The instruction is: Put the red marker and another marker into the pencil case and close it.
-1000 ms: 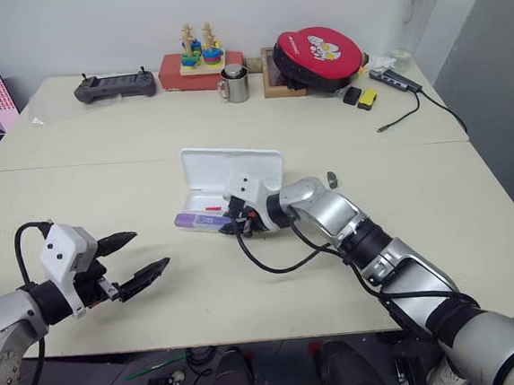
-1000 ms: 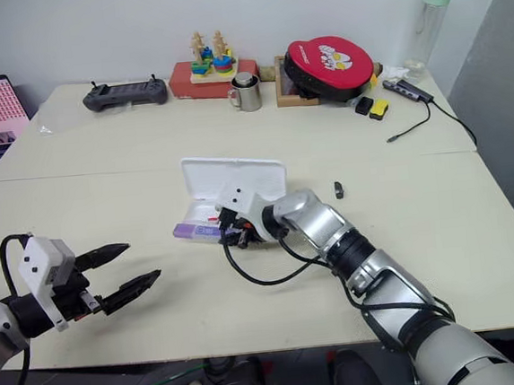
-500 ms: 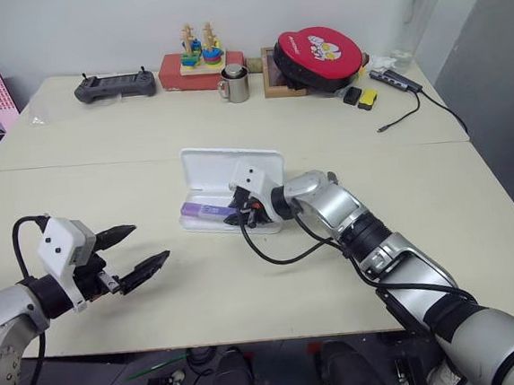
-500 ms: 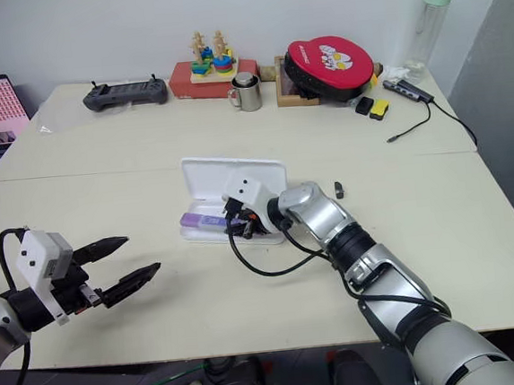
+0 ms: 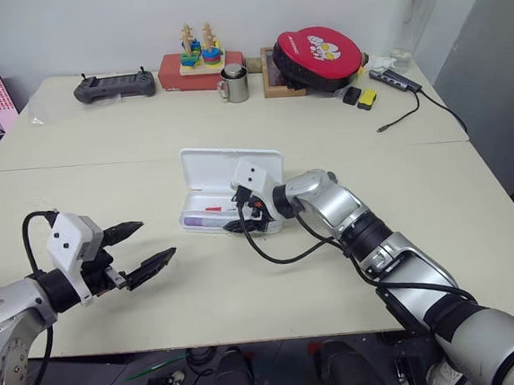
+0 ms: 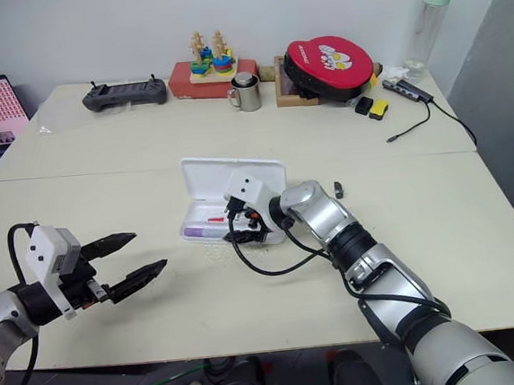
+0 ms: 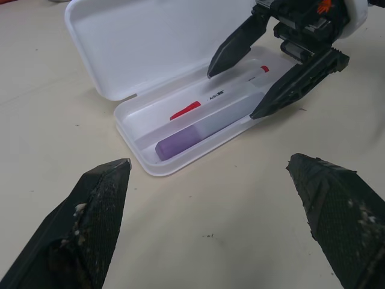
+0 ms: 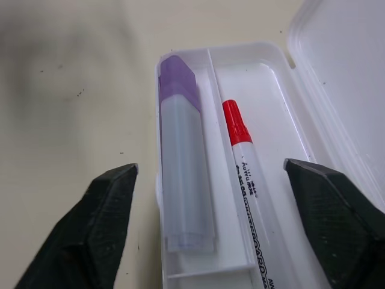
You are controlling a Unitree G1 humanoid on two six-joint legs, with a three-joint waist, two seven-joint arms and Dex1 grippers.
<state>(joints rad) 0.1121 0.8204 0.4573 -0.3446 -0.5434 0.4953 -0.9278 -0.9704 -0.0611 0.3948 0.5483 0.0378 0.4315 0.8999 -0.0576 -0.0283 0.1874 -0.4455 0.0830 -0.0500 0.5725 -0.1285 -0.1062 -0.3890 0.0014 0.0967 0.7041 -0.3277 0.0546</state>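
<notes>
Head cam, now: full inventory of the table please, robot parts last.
pencil case: 1, white, table centre, lid open
red marker: 1, white barrel, red cap, in case, compartment nearer the lid
purple marker: 1, in case, front compartment
controller: 1, dark grey, far left
stacking toy: 1, multicoloured, on red box, far edge
mug: 1, metal, far centre
round pouch: 1, red and black, far right
bottle: 1, clear, green cap, far right
USB hub: 1, grey, cabled
left gripper: open, above table, near left
right gripper: open, over case
</notes>
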